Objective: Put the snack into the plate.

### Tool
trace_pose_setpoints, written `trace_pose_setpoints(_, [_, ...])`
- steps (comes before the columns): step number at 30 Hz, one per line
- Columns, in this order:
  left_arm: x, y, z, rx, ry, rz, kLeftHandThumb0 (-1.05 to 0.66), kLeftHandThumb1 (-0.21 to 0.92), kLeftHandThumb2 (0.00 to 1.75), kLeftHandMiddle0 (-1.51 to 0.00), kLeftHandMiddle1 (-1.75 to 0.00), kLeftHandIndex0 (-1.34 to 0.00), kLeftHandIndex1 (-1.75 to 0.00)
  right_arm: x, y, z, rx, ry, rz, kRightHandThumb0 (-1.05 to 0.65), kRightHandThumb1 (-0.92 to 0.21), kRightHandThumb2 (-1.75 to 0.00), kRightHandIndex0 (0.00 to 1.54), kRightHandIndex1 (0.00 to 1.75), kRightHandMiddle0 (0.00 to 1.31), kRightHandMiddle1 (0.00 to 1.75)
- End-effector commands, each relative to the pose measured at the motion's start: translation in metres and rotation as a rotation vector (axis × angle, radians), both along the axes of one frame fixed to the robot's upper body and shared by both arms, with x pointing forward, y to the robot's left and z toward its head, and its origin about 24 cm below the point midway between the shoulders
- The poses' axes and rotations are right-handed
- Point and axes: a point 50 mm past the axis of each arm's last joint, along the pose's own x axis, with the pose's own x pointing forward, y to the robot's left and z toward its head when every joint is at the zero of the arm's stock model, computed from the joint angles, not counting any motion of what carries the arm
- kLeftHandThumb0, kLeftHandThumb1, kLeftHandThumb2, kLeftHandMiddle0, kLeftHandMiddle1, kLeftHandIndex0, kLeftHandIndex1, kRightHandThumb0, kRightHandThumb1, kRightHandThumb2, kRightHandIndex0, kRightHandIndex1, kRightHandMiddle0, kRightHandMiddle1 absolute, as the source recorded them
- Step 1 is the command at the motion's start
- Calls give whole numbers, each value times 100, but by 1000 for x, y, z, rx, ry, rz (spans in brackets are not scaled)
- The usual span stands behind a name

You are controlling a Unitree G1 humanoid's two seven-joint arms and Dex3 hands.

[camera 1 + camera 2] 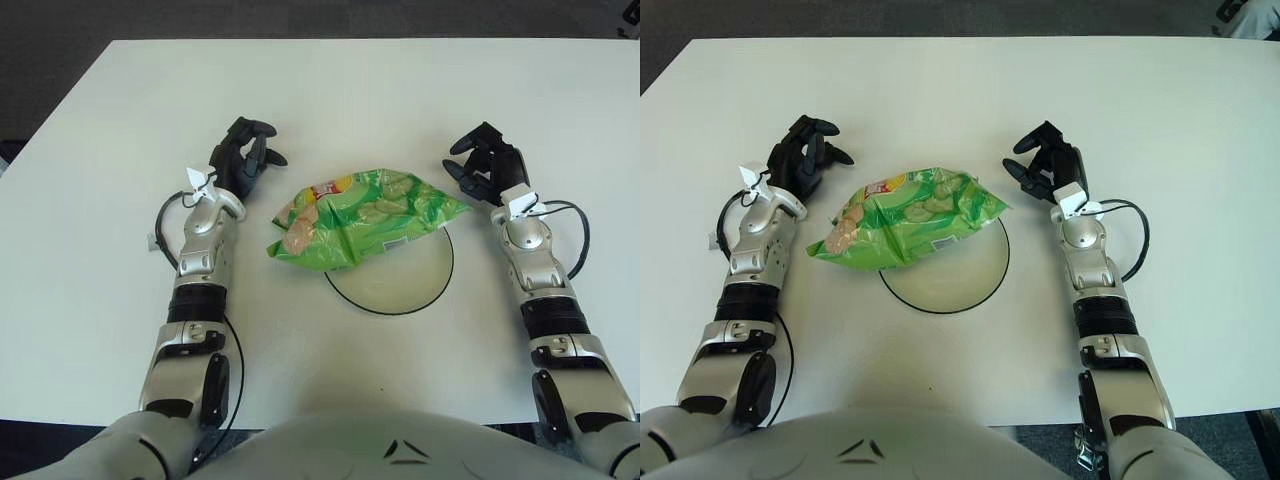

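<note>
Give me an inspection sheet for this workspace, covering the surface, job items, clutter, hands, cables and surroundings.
Surface: white table, bare apart from the job's things.
Job's things: green snack bag lies partly over the upper left of the plate, its left end hanging past the rim onto the table.
Clutter: nothing seen.
Hands: left hand left of the bag, right hand right of it; both hold nothing, fingers loosely curled.
Cables: a black cable loops beside the right wrist, another black cable beside the left forearm.
Surroundings: dark floor around the table.
</note>
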Motion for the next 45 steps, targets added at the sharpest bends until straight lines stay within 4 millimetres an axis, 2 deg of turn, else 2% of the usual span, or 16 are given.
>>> trace_pose_setpoints(1, [-15, 7, -46, 22, 192, 38, -35, 92, 36, -56, -167, -37, -157, -36, -4, -82, 54, 295, -63, -37, -84, -46, 80, 173, 42, 156])
trace_pose_setpoints(6, [-14, 8, -46, 45, 182, 47, -35, 92, 36, -57, -166, -37, -157, -36, -4, -81, 51, 287, -70, -37, -81, -54, 80, 174, 41, 160])
trace_pose_setpoints(14, [-14, 8, -48, 69, 177, 50, -35, 92, 35, -57, -167, -37, -157, -36, -4, -82, 44, 286, -74, -37, -80, -56, 81, 175, 41, 160])
trace_pose_setpoints(45, [-9, 10, -48, 97, 166, 53, -36, 92, 35, -61, -173, -38, -156, -34, -1, -79, 32, 277, -76, -37, -83, -48, 83, 175, 43, 155])
